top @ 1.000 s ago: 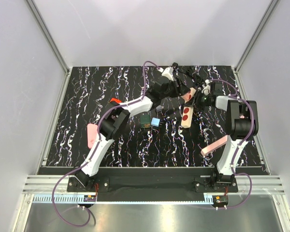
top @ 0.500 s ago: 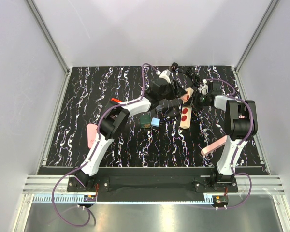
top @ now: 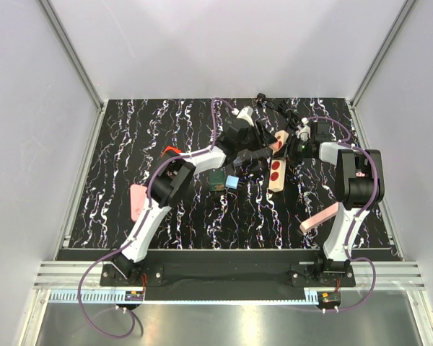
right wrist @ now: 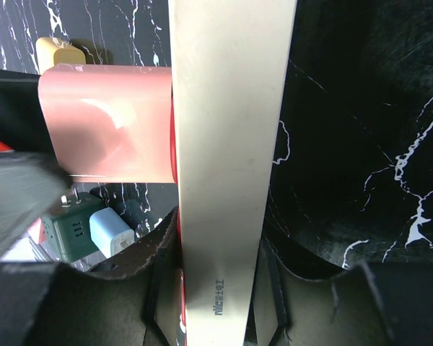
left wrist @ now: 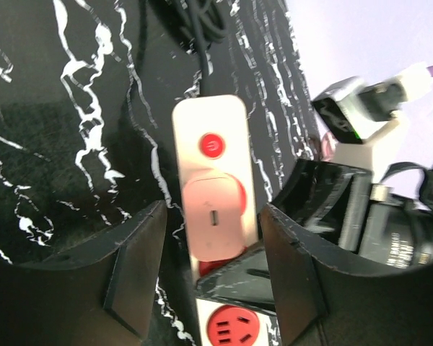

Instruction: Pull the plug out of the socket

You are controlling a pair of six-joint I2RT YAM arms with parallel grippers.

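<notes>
The fingers (right wrist: 303, 288) of the right gripper (right wrist: 218, 231) are pressed tight on the socket (right wrist: 231, 144), one on each long side, so the strip cannot slide away. Nearest of all, on the right, lies a flat pink bar (top: 319, 216), well apart from the job. A bit farther, left of the socket's near end, a green block (top: 216, 180) and a small blue charger (top: 232, 182) sit side by side. Then comes the socket, lying on the dark table (top: 130, 144), with open red holes at its near end. The right gripper holds it about halfway along. Just past that hold is the pink plug (right wrist: 108, 122), pushed all the way into its hole. Beyond the plug are a red button (left wrist: 211, 144) and a black cord (left wrist: 202, 29) running off the far end. The fingers (left wrist: 130, 288) of the left gripper (left wrist: 214, 213) are spread wide, one on each side of the plug, and they do not touch it. A second ago the left gripper was a little more to the right. Now it has moved a bit left, and the far end of the socket has swung a little left too. The plug has not come out. I think the real pull has not begun. The left fingers need to close on the plug first, then pull it away while the right gripper holds the socket down.
</notes>
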